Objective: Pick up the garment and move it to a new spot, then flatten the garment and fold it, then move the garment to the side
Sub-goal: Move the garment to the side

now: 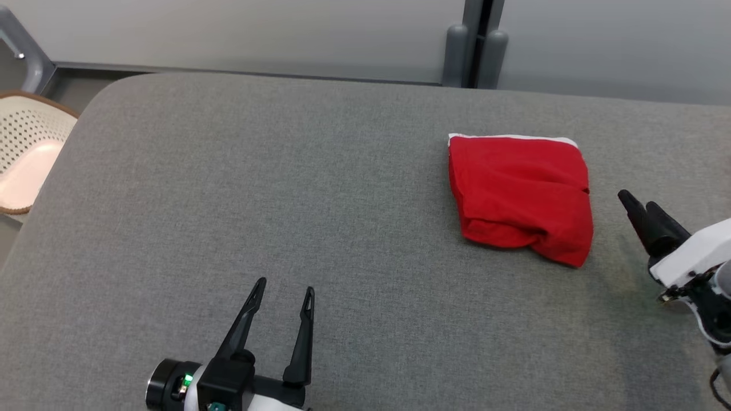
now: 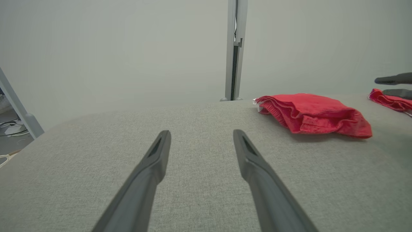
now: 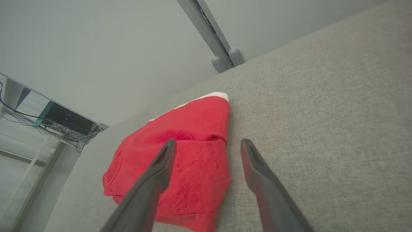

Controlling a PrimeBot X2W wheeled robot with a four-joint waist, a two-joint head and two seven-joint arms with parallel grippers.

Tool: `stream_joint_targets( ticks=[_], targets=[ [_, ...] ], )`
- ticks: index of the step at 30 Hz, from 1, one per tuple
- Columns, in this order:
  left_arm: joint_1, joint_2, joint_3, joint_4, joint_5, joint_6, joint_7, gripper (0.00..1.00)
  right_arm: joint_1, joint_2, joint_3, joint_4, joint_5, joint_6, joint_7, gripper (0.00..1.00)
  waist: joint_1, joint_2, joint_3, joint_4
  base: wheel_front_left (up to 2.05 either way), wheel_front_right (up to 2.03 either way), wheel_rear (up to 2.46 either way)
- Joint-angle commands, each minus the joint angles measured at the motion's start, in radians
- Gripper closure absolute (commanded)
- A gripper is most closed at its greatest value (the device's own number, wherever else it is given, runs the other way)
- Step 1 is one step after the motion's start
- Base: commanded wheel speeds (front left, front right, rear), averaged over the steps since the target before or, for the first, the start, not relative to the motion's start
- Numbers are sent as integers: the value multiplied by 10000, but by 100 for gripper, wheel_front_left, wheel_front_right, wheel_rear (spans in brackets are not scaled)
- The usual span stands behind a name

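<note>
The garment (image 1: 519, 194) is red with a white band along its far edge and lies folded into a compact square on the right part of the grey padded table (image 1: 228, 171). My right gripper (image 1: 637, 201) hovers just right of it, open and empty. In the right wrist view the garment (image 3: 193, 135) lies under the left finger of the right gripper (image 3: 208, 141). My left gripper (image 1: 284, 287) stands open near the front edge, well left of the garment. The left wrist view shows the left gripper (image 2: 201, 132) with the garment (image 2: 313, 112) ahead to the right.
A perforated cream basket (image 1: 28, 154) stands off the table's left side. A grey post (image 1: 474, 51) rises behind the far edge. Another bit of red cloth (image 2: 389, 101) shows at the right edge of the left wrist view, under the right arm's fingers (image 2: 394, 79).
</note>
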Motion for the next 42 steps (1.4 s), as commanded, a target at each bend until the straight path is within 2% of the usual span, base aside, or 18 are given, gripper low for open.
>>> stream_joint_targets(
  ticks=[1,4,7,15,16,17,18,19,20,27,36,42],
  targets=[
    [-309,32,-99,-27,-58,21,7,0,-253,-315,-78,68,860,-4,823,0,0,-1,604,395,0,0,0],
    [-540,32,-277,-29,-95,76,7,0,-512,-719,-285,173,2159,-4,2267,0,0,-1,910,551,0,0,0],
    [-717,32,-372,-27,-134,126,7,0,-778,-998,-390,157,2882,-4,3203,0,0,-1,1159,648,0,0,0],
    [-1177,33,-612,-43,-210,201,7,0,-1375,-1218,-214,456,2981,-4,3931,2,0,-1,1727,849,0,0,0],
    [-1234,31,-645,-51,-221,206,7,0,-1435,-1219,-195,509,2961,-4,3974,23,0,-1,1791,867,0,0,0],
    [-1275,31,-669,-48,-226,214,7,0,-1477,-1197,-152,548,2960,-4,4018,51,0,-1,1833,880,0,0,0],
    [-1318,31,-694,-33,-228,222,7,0,-1519,-1185,-106,559,2939,-4,4036,68,0,-1,1865,889,0,0,0],
    [-1364,33,-704,-18,-219,229,7,0,-1552,-1176,-60,568,2941,-4,4051,94,0,-1,1889,891,0,0,0],
    [-1402,31,-711,-4,-220,245,7,0,-1554,-1167,-22,557,2943,-4,4057,100,0,-1,1903,884,0,0,0],
    [-1402,30,-535,23,-78,210,7,0,-1419,-1735,263,-179,2616,-4,3509,100,0,-1,1826,470,0,0,0],
    [-1496,31,-326,-77,148,17,6,0,-1322,-3339,429,-1198,1956,-4,3197,100,0,-1,1838,-698,0,0,0],
    [-1698,34,-241,-91,287,-128,7,0,-1335,-4430,143,-1374,1601,-4,3265,100,0,-1,2089,-1291,0,0,0]
  ],
)
